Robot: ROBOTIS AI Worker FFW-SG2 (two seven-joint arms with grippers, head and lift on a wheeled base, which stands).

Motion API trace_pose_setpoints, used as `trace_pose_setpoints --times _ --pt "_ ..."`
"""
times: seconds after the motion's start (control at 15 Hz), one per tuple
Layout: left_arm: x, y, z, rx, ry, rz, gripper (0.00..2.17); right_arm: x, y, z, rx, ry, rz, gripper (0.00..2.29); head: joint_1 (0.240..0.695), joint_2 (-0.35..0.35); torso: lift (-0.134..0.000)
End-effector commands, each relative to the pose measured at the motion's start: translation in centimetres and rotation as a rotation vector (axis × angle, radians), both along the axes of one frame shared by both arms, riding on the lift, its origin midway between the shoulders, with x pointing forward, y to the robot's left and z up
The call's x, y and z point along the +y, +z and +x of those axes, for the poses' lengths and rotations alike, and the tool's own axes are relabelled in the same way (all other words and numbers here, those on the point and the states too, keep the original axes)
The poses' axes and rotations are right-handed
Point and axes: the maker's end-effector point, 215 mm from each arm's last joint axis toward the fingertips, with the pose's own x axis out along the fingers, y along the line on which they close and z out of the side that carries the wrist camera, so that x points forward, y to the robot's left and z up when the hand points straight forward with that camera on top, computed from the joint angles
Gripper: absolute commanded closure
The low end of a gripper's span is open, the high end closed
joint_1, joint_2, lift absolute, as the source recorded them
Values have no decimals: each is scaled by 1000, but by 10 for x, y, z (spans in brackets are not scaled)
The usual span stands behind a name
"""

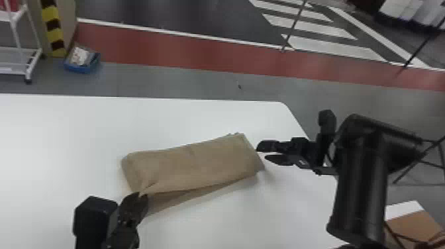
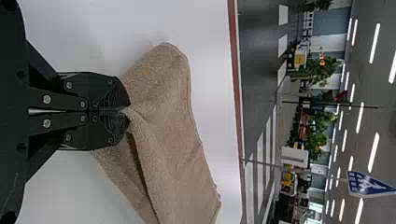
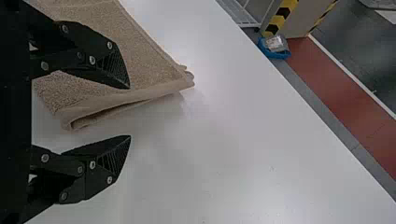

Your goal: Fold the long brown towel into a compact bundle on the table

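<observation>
Left gripper is clamped on the towel edge; right gripper stands open by the opposite end. One-sided pulling may skew the unsecured layers.

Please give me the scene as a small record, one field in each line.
towel: brown, folded into a long bundle; a lower layer shows along its near side
left gripper: shut on the towel's near left corner
right gripper: open, by the towel's right end
table: white, under the towel
floor: blue tray beyond the table
</observation>
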Motion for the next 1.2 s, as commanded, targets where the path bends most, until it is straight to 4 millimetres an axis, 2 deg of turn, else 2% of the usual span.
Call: trace_pose_setpoints --times 0.0,0.07,0.13,0.2,0.27,0.47,0.8,1.13 --pt "-1 2 -1 -4 1 -6 1433 0 -9 -3 40 4 -18 269 695 -350 -125" --pt "-2 3 -2 -4 -5 -9 1426 3 -14 -4 53 9 -16 269 695 -350 -125" --pt "-5 3 -3 -3 -12 -12 1042 9 -16 -4 56 15 -6 269 695 -350 -125" --pt "-6 3 -4 -2 -14 -13 444 16 -16 -2 55 29 -4 269 695 -350 -125" --pt "-7 2 -4 1 -14 -12 46 23 -14 1 51 42 -4 269 695 -350 -125" --pt "-9 2 -6 3 -20 -15 29 37 -7 13 47 76 -27 272 695 -350 -125" --pt "-18 0 -11 22 -69 -33 22 37 -10 23 73 115 -116 272 695 -350 -125" --pt "-16 4 -7 17 -66 -34 26 39 -6 27 61 119 -105 275 695 -350 -125"
